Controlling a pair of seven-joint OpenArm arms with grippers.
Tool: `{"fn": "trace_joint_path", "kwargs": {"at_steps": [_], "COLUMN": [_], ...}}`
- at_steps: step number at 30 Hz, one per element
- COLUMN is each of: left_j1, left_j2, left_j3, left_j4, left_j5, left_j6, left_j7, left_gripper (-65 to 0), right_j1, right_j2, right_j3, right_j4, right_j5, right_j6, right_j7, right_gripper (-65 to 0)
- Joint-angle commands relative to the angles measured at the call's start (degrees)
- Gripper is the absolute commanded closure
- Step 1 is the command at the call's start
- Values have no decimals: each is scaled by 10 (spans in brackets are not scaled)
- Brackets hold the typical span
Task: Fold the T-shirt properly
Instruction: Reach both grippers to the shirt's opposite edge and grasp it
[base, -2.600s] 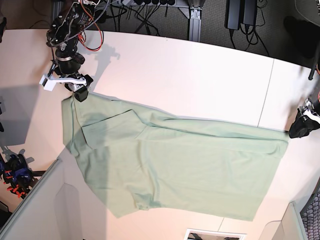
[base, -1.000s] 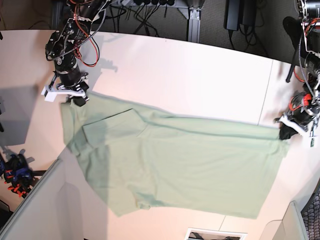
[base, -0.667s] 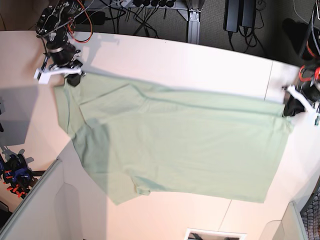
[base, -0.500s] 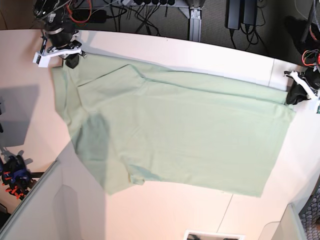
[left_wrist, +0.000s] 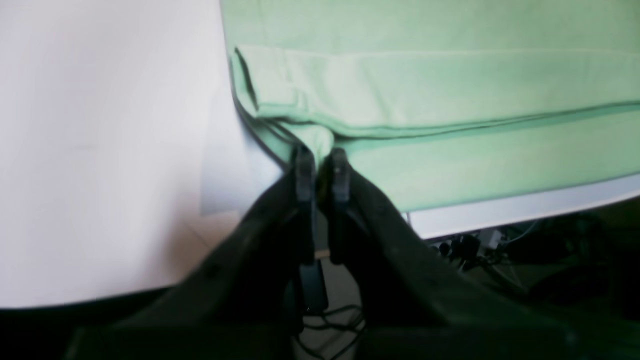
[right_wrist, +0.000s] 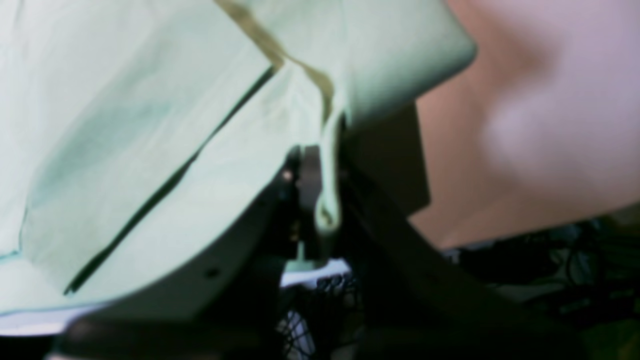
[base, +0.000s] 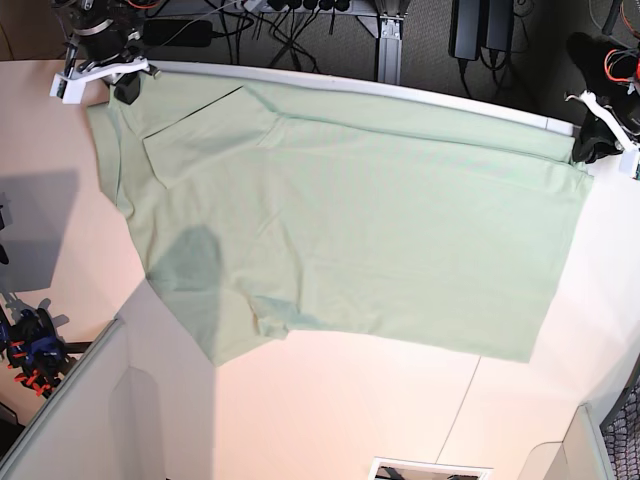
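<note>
In the base view, find the T-shirt (base: 400, 230) spread on the tabletop (base: 350, 410), with its upper edge near the far side and held at both far corners by the right gripper (base: 128, 88) and left gripper (base: 590, 147). Read the wide spacing as a means of keeping the edge taut and square, probably for aligning before the next fold. In the left wrist view, note jaws closed on a bunched corner, apparently to secure several layers together. In the right wrist view, note jaws pinching gathered cloth, presumably to prevent slipping.

2 jaws grip the T-shirt's (base: 380, 220) far corners.
</note>
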Motion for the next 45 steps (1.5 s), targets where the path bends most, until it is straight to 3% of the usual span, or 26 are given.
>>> {"fn": "trace_joint_path", "kwargs": {"at_steps": [1, 3, 6, 9, 11, 15, 19, 22, 29, 36, 43, 45], "left_j1": [-4, -3, 1, 7, 9, 8, 9, 9, 9, 12, 31, 30], "left_j2": [-3, 4, 5, 4, 4, 4, 3, -3, -6, -11, -18, -18], "left_j3": [-5, -5, -5, -5, -7, -38, -82, -90, -87, -87, -87, -87], "left_j4": [9, 9, 9, 9, 9, 25, 80, 123, 196, 197, 197, 197], "left_j5": [-4, -4, -5, -6, -6, -6, -31, -47, -47, -47, -47, -47], "left_j6": [-3, -9, -19, -19, -19, -19, -52, -53, -53, -54, -54, -53], "left_j7": [-17, -16, -14, -14, -13, -4, 19, 21, 21, 29, 29, 28], "left_gripper": [0, 0, -113, -240, -262, -262, -262, -262, -262, -262, -262, -262], "right_j1": [-2, -2, -3, -7, -9, -9, -8, -2, 120, 337, 555, 598], "right_j2": [9, 9, 9, 9, 9, 9, 10, 11, 87, 170, 176, 167], "right_j3": [6, 6, 6, 6, 7, 19, 55, 87, 79, -36, -164, -202], "right_j4": [10, 10, 10, 10, 10, 13, 44, 80, 46, -180, -530, -621], "right_j5": [-8, -24, -35, -36, -35, -26, -24, -15, -32, -53, -126, -159], "right_j6": [0, 0, 0, 0, 0, 0, 0, 0, 0, 0, 0, 0], "right_j7": [13, 13, 13, 20, 24, 24, 24, 28, 50, 68, 115, 152], "right_gripper": [0, 0, 0, -267, -375, -382, -381, -382, -382, -382, -382, -382]}}
